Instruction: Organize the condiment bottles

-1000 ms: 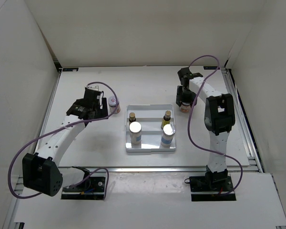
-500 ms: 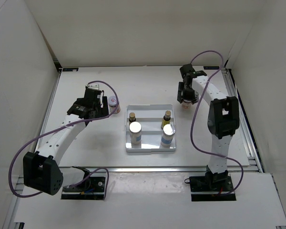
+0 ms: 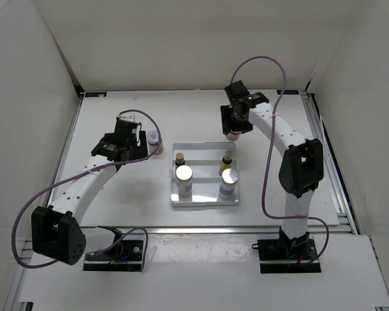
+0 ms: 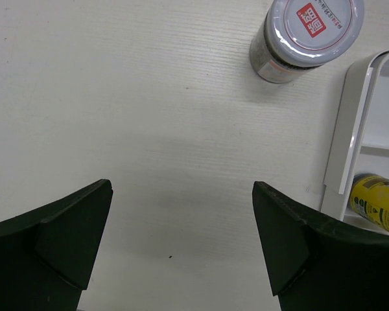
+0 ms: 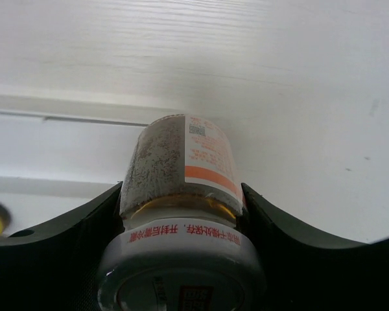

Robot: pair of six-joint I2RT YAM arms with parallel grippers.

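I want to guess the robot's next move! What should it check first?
1. Grip: right gripper shut on jar, ok.
2. Aim: jar above tray, cannot tell.
3. Room: free space in tray, ok.
4. Upright: four bottles in tray, ok.
5. Spare arm: left gripper open, ok.
6. Leftover: second jar upright beside tray, ok.

White arms (image 3: pixel 279 129), black joints; black-fingered end effectors (image 4: pixel 181 186); looping purple cables (image 3: pixel 259 59).
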